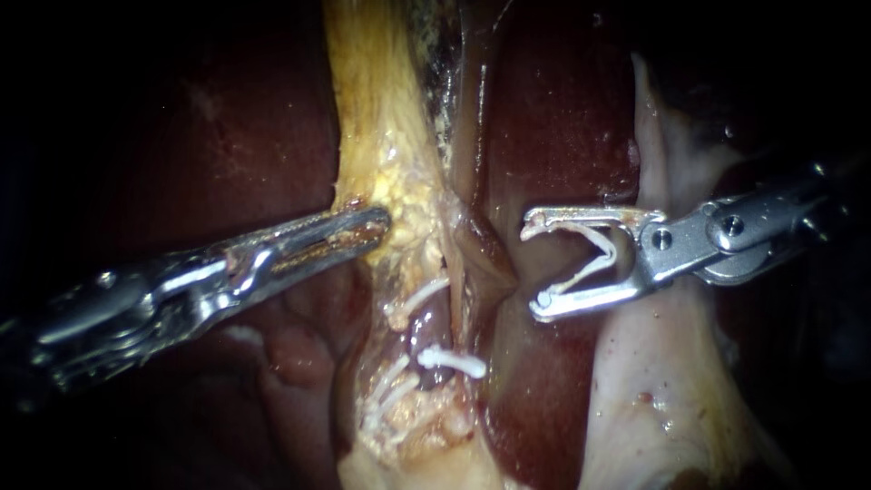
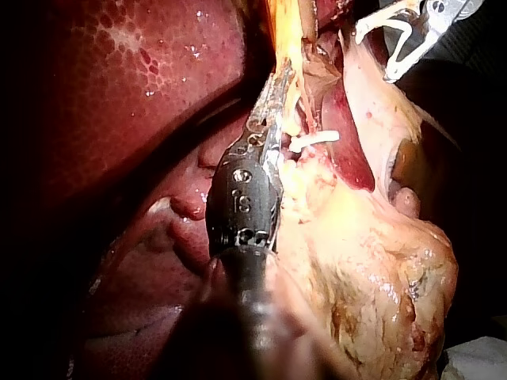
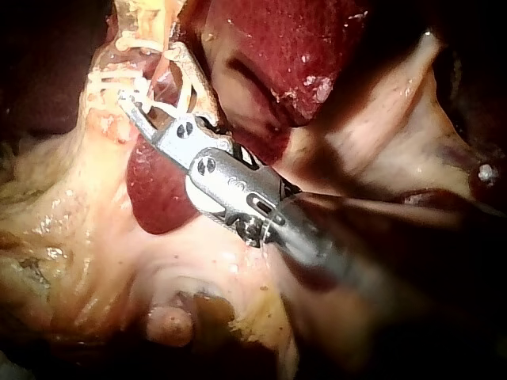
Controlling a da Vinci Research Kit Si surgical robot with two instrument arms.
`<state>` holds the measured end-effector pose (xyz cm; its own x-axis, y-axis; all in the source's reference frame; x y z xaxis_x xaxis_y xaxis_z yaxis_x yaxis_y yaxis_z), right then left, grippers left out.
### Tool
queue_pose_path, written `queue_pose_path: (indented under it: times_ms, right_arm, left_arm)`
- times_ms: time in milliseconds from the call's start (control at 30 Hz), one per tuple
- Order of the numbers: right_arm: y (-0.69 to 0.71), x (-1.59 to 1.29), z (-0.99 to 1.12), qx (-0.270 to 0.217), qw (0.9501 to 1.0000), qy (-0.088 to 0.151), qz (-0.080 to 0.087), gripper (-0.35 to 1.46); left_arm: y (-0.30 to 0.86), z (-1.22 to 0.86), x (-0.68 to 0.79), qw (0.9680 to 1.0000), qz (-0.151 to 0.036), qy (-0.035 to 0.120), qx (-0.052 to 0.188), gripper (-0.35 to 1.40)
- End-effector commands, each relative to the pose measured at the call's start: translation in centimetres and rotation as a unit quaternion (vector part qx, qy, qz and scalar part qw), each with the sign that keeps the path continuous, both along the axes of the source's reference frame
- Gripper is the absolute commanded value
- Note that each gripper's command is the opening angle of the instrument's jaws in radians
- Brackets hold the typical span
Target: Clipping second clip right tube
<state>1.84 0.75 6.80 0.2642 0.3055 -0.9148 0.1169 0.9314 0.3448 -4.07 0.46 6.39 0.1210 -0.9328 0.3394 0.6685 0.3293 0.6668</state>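
**Loaded clip held just off the clipped tubes**

Dark red liver (image 1: 562, 118) fills our view. Across it lie a broad pale flap (image 1: 653, 381) on the right and a yellow fatty band (image 1: 372, 100) running down the middle. Our left instrument (image 1: 379, 220) comes in low from the left, its jaws clamped together on the edge of that fatty band. Our right instrument (image 1: 532, 268) reaches in from the right. Its jaws stand wide yet bear from both sides on an open clip (image 1: 594, 254), white and V-shaped, its mouth facing the band. The open clip hangs over the liver just beside a fold of tissue, apart from the tube (image 1: 428, 331), a short reddish stretch low in the band. Four set clips (image 1: 454, 361), white and thin, already lie around that stretch. We cannot tell there which tube is the right one.
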Motion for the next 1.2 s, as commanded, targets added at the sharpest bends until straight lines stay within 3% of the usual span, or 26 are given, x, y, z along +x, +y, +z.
queue_pose_path:
  times_ms: [33,167,300,500,700,933,1200]
  right_arm:
    - [0.00,0.00,-0.01,0.000,1.0000,0.000,0.000,0.60]
    - [-0.03,0.02,0.01,0.003,1.0000,0.001,-0.002,0.60]
    - [-0.13,0.09,0.09,0.063,0.9980,-0.006,0.006,0.60]
    - [-0.41,0.35,0.38,0.143,0.9896,-0.020,0.004,0.60]
    - [-0.62,0.58,0.71,0.190,0.9810,-0.039,-0.004,0.60]
    - [-0.65,0.79,0.91,0.213,0.9757,-0.049,0.002,0.59]
    - [-0.62,0.94,1.03,0.225,0.9725,-0.059,0.008,0.58]
  left_arm:
    - [0.00,0.00,0.00,1.0000,0.000,0.000,0.000,-0.35]
    - [0.01,-0.05,0.02,1.0000,0.000,0.000,0.001,-0.35]
    - [0.07,-0.14,0.08,1.0000,0.003,-0.003,0.005,-0.35]
    - [0.24,-0.42,0.32,0.9999,-0.012,-0.004,-0.001,-0.35]
    - [0.26,-0.76,0.44,0.9996,-0.024,-0.014,-0.005,-0.35]
    - [0.19,-1.08,0.40,0.9992,-0.035,-0.020,-0.007,-0.35]
    - [0.15,-1.21,0.37,0.9991,-0.035,-0.019,-0.013,-0.35]
